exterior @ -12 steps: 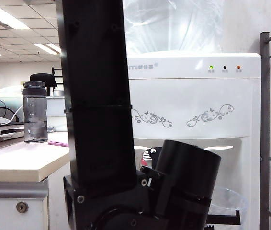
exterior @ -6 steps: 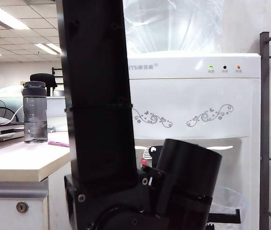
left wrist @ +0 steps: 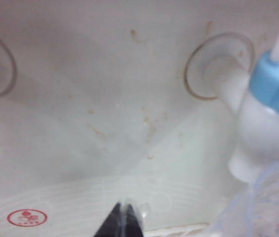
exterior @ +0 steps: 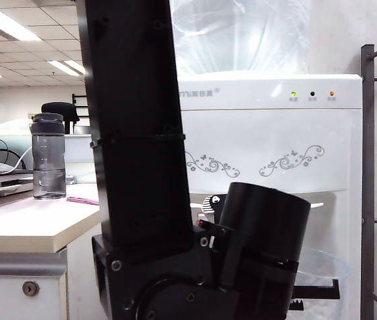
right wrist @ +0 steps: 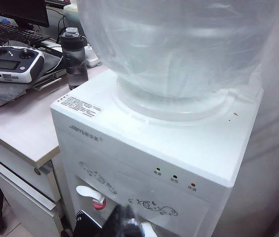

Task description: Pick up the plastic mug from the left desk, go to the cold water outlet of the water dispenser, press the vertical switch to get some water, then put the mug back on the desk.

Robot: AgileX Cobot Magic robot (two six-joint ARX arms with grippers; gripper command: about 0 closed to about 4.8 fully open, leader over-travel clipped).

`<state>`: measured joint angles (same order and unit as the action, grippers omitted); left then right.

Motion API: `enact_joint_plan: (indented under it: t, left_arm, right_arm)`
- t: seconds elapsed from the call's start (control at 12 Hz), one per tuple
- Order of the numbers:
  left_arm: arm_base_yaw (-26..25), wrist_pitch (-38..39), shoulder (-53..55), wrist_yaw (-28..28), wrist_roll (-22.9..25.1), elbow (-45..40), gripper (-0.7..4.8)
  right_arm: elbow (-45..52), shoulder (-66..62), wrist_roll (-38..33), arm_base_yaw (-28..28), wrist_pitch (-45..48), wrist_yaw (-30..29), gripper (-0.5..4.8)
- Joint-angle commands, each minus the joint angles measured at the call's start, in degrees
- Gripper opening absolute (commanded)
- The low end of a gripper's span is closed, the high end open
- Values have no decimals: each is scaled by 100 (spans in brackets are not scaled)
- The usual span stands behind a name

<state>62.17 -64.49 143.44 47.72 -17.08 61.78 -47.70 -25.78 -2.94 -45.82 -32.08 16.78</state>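
My left gripper [left wrist: 124, 218] is shut on the thin clear handle of the plastic mug [left wrist: 272, 207], inside the recess of the water dispenser [exterior: 268, 133]. The mug's rippled wall sits just under the white spout of the cold water outlet [left wrist: 276, 85] with its light blue collar. In the exterior view the mug [exterior: 323, 267] shows past the black left arm. The vertical switch [right wrist: 147, 229] is a white lever, partly hidden behind my right gripper [right wrist: 123, 217]. That gripper is a blurred dark wedge with tips together, held high in front of the dispenser. The left desk [exterior: 28, 223] stands beside the dispenser.
A smoky-grey bottle [exterior: 48, 157] with a black lid stands on the desk, with a remote controller [right wrist: 11, 63] and keyboard [right wrist: 11, 30] further back. The pink-red-collared tap [right wrist: 98, 203] sits beside the cold one. A dark metal rack [exterior: 370, 167] flanks the dispenser.
The left arm's wrist and the mug have crept slightly upward in the recess. The right arm has stayed still.
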Motion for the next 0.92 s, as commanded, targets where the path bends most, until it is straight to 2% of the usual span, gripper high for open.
enact_joint_plan:
  t: [0.08, 0.58, 0.92]
  left_arm:
    - [-7, -236, -61, 92, -33, 35, -6]
    - [15, -247, -63, 66, -28, 37, -6]
    - [70, -245, -61, 66, -31, 37, -5]
  right_arm:
    - [-17, 0, 15, 2, 57, 2, -1]
    - [-11, -2, 15, 13, 13, 4, -1]
    - [-11, -2, 15, 15, -391, 4, -1]
